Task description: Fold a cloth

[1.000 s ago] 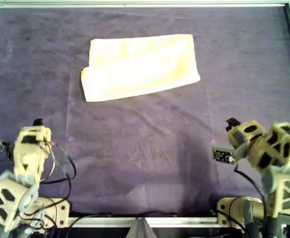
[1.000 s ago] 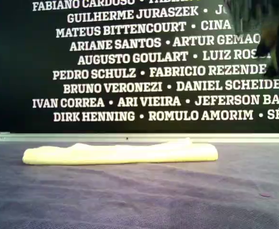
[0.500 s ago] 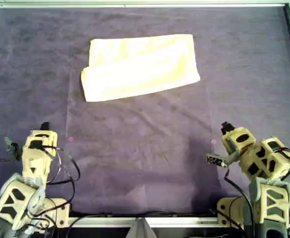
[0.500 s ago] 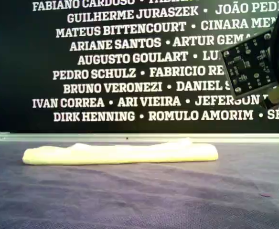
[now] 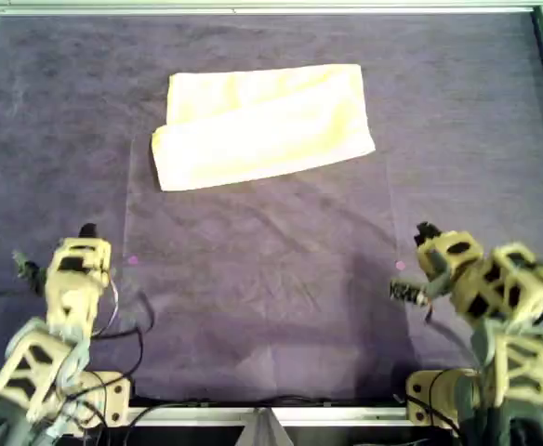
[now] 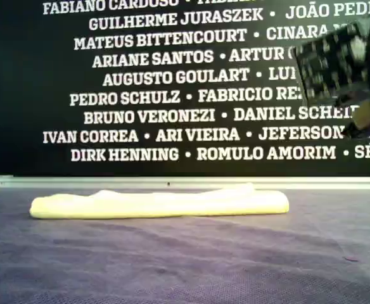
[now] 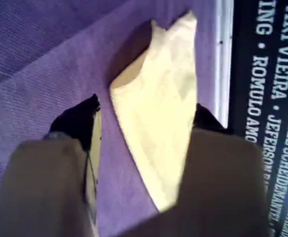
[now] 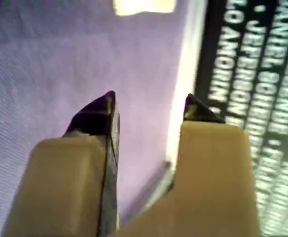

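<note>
One cloth (image 5: pixel 262 125), pale yellow, folded, upper middle of overhead view, flat on purple surface (image 5: pixel 271 279). Two pincers, both spread, empty: left pincer (image 7: pixel 144 118) lower left of overhead view, right pincer (image 8: pixel 149 106) lower right. Only exterior view shows whole name wall (image 6: pixel 172 82); overhead view doesn't.

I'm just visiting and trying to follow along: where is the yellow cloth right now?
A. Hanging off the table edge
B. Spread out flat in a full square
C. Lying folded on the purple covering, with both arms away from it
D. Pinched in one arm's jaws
C: the cloth lies doubled over on the purple covering, while the left gripper and right gripper stand apart from it, jaws open and empty.
</note>
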### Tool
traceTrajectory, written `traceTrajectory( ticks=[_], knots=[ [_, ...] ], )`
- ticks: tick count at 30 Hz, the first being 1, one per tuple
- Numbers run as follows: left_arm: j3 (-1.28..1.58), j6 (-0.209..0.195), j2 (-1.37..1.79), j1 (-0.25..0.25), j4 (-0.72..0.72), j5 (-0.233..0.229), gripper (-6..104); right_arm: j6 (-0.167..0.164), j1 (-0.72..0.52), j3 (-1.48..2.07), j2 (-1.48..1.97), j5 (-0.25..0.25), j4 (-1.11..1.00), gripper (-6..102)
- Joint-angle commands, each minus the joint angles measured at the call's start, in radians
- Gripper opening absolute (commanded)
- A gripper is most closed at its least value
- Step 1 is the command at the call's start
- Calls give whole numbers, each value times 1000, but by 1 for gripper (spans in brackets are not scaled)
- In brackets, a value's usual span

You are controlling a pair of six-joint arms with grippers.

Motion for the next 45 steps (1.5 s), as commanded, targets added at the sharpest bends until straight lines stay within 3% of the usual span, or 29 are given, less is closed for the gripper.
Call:
traceTrajectory(
  ticks=[1, 6, 10, 12, 15, 17, 20, 22, 25, 29, 32, 34, 37, 39, 41, 45],
  knots=[
    [-262, -8, -310, -23, -41, -5, 67, 23, 6, -275, -327, -9, -48, 54],
    [-578, -9, -721, -25, -40, -5, 68, 25, 91, -568, -756, 3, -48, 54],
    [-770, -9, -965, -26, -38, -5, 76, 28, 190, -765, -989, 9, -35, 54],
    [-839, -9, -1057, -26, -38, -5, 81, 52, 229, -861, -1080, 18, -31, 54],
    [-928, -11, -1163, -26, -37, -5, 85, 117, 255, -986, -1193, 97, -29, 54],
    [-979, -14, -1212, -26, -35, -5, 85, 130, 279, -1074, -1255, 172, -29, 54],
    [-1029, -58, -1249, -26, -35, -5, 85, 124, 324, -1177, -1347, 276, -28, 54],
    [-1049, -104, -1252, -35, -35, -5, 85, 121, 357, -1220, -1399, 314, -28, 54],
    [-1057, -147, -1253, -64, -35, -5, 84, 124, 391, -1276, -1453, 331, -28, 54],
    [-1057, -153, -1262, -107, -34, -3, 84, 129, 396, -1350, -1508, 331, -28, 54],
    [-1058, -169, -1282, -109, -32, 3, 84, 130, 396, -1394, -1557, 333, -28, 54],
    [-1058, -212, -1293, -97, -31, 57, 84, 133, 396, -1424, -1591, 334, -28, 54],
    [-1057, -293, -1307, -86, -28, 204, 84, 132, 391, -1457, -1620, 334, -9, 54],
    [-1057, -313, -1315, -61, -28, 291, 84, 129, 390, -1486, -1624, 334, 20, 54],
    [-1060, -313, -1322, -48, -31, 325, 85, 126, 388, -1517, -1634, 334, 54, 54],
    [-1055, -310, -1328, -14, -29, 328, 85, 126, 383, -1615, -1701, 336, 106, 54]
  ],
)
